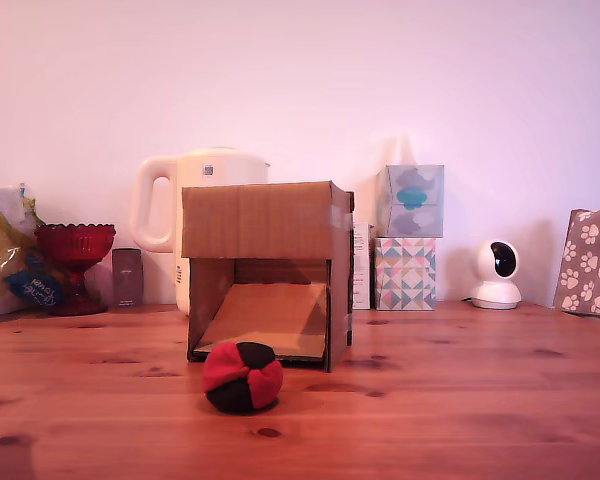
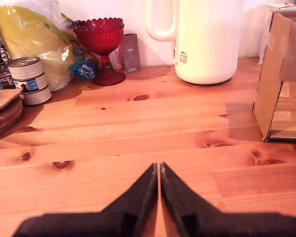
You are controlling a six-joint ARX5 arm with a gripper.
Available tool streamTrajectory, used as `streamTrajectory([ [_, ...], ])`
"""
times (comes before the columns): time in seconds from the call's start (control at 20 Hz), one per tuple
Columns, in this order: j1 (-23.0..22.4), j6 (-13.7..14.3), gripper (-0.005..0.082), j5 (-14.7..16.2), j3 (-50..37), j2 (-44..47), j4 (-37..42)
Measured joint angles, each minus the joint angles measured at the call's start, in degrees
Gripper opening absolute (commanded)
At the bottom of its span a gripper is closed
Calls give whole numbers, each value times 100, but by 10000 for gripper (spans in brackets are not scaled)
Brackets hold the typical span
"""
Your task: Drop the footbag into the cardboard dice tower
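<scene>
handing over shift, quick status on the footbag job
Gripper fingers shut, empty, low over the table. Footbag on table before the dice tower opening. Nothing in the way.

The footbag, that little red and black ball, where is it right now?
In the exterior view the footbag lies on the wooden table, just before the cardboard dice tower.

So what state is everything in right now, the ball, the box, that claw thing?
footbag: resting on the table in front of the box, untouched.
cardboard dice tower: upright, front open, ramp bare.
gripper: shut, holding nothing, low over the wood.
red glass goblet: upright.
</scene>
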Motion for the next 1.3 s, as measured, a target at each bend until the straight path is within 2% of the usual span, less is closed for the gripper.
streamTrajectory([
  [0.5,0,-96,-24,46,0,0,133],
  [0.65,0,-129,-24,264,79,0,212],
  [0.8,-57,-459,-24,573,490,22,247],
  [0.95,-302,-693,-24,905,1021,400,352],
  [1.1,-656,-710,-24,1189,1209,1185,450],
  [1.3,-1338,-614,-24,1287,1390,2286,551],
])
